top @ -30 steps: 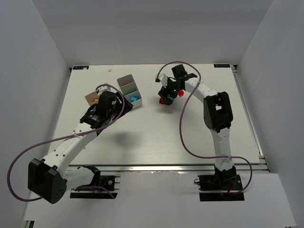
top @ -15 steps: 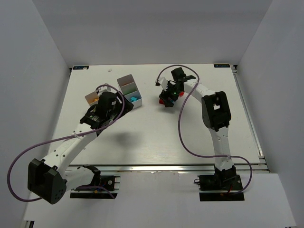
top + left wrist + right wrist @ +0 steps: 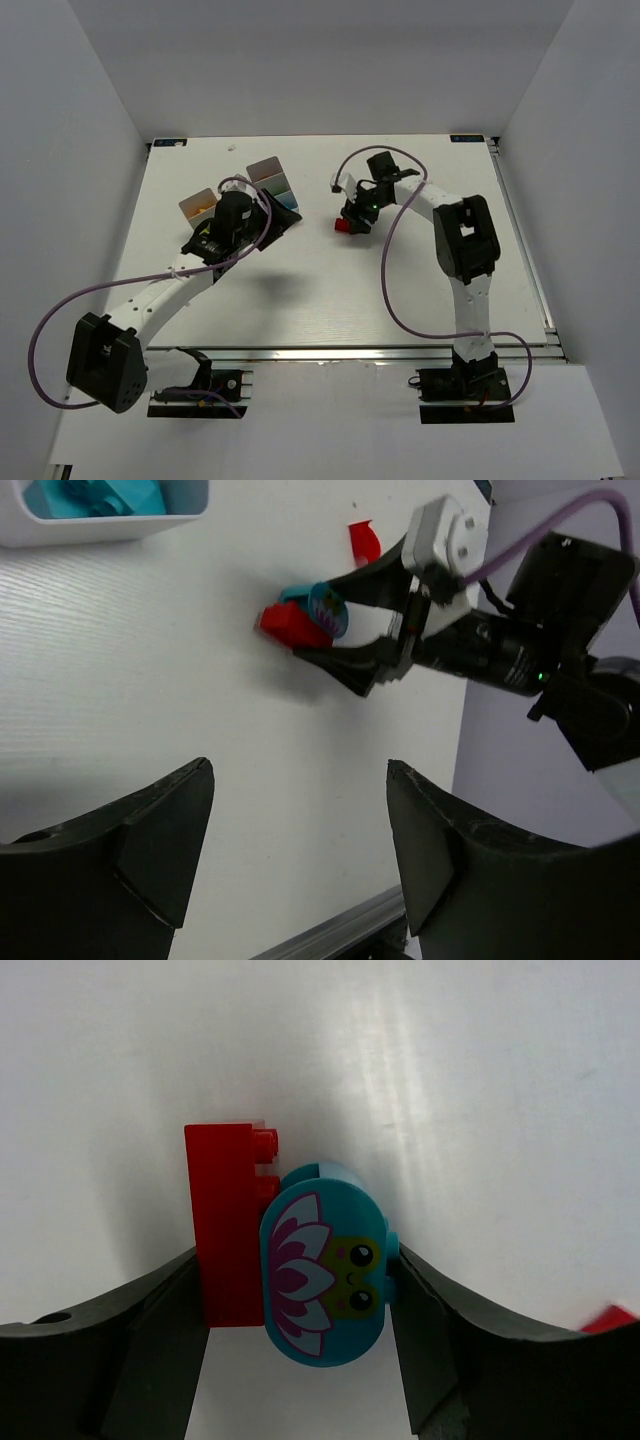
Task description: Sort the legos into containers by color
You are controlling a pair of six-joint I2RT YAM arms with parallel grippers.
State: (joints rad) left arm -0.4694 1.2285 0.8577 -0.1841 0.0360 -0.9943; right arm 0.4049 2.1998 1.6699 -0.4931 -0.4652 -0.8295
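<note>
Red brick (image 3: pixel 228 1225) and teal round piece (image 3: pixel 325 1270) lie side by side on the table (image 3: pixel 470 1070), between the fingers of the right gripper (image 3: pixel 297 1260).

1. Orientation. The brick's long axis runs parallel to the fingers. Its studs point sideways across the gap, toward the round piece. The round piece is oblong, with its long axis also parallel to the fingers. Its printed flower face is turned up toward the wrist.
2. Right hand. One finger bears on the brick's smooth side and the other on the far edge of the round piece, so the jaws are partly closed on the pair.
3. Left hand. The left gripper (image 3: pixel 300 770) is wide open and empty above the table. The pair lies ahead of its fingertips.
4. Surroundings. The table is white and matte, enclosed by plain pale walls (image 3: pixel 320 60).
5. Limits of view. It cannot be told whether the two pieces are clipped together. A second red piece (image 3: pixel 365 540) lies beyond the right hand, and its shape is unclear. A white bin (image 3: pixel 100 528) holding teal bricks (image 3: pixel 100 495) is cut off by the edge of the left wrist view.
</note>
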